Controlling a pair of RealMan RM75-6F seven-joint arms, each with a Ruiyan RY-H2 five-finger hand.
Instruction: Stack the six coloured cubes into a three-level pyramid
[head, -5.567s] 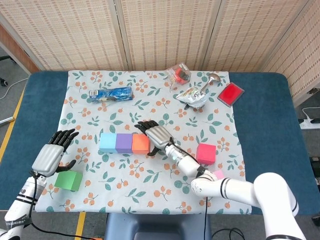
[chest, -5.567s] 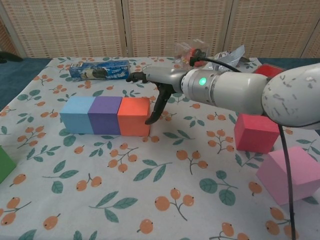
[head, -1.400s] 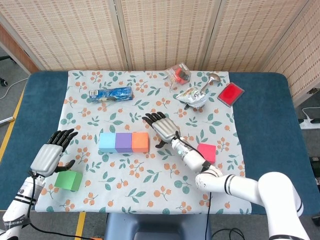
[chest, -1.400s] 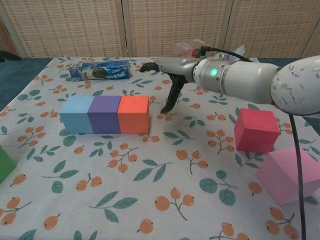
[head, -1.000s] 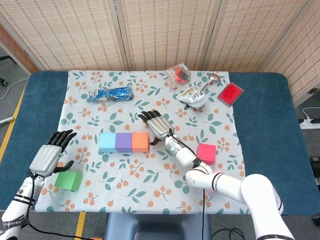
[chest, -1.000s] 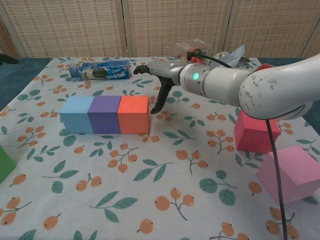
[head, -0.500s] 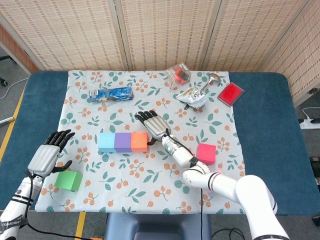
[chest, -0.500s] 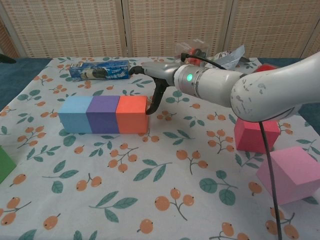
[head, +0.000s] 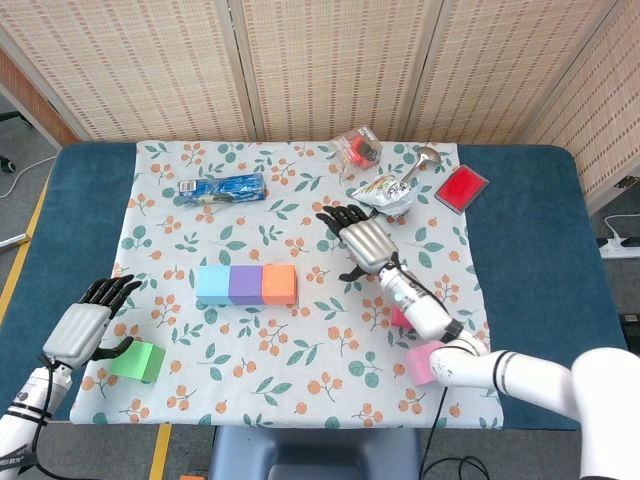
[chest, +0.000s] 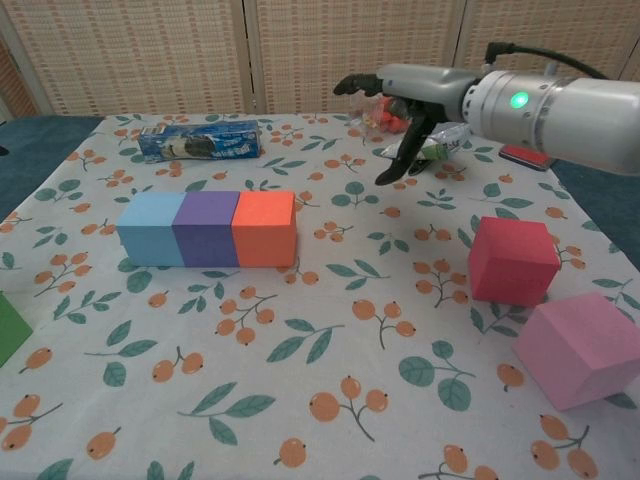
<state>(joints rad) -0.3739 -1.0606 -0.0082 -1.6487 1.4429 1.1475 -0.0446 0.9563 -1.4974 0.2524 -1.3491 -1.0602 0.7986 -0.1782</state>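
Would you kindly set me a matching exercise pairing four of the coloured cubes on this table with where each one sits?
Cubes:
1. orange cube
2. light blue cube
3. green cube
4. pink cube

Places:
A. left end of the three-cube row
B. alone near the front edge, just in front of the red cube
C. right end of the three-cube row
D. front left, beside the left hand

Pairs: 1-C, 2-A, 3-D, 4-B
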